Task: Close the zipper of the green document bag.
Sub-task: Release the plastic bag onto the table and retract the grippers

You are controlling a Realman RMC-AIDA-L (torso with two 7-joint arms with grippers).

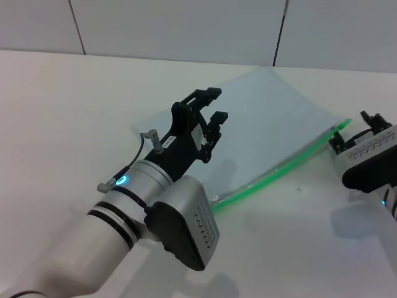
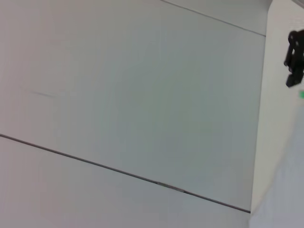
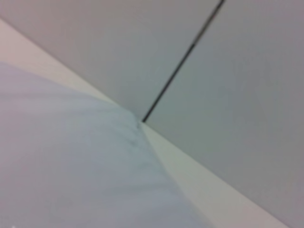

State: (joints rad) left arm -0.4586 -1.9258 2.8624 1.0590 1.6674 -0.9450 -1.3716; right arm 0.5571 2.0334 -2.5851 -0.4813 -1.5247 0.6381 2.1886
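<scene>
The green document bag [image 1: 260, 124] lies flat on the white table, a pale translucent sheet; the right wrist view shows a stretch of its surface [image 3: 71, 171] close up. The zipper [image 1: 273, 172] runs as a bright green strip along the bag's near edge, and I cannot make out its slider. My left gripper [image 1: 214, 105] hovers open over the bag's left part with nothing between its fingers. My right gripper [image 1: 355, 130] sits at the zipper's right end by the bag's corner. It shows far off in the left wrist view as a small black shape [image 2: 294, 57].
The white table [image 1: 74, 112] stretches left of the bag and in front of the zipper. A pale panelled wall [image 1: 186, 25] rises behind its far edge. My left arm's white forearm [image 1: 149, 211] crosses the near left of the table.
</scene>
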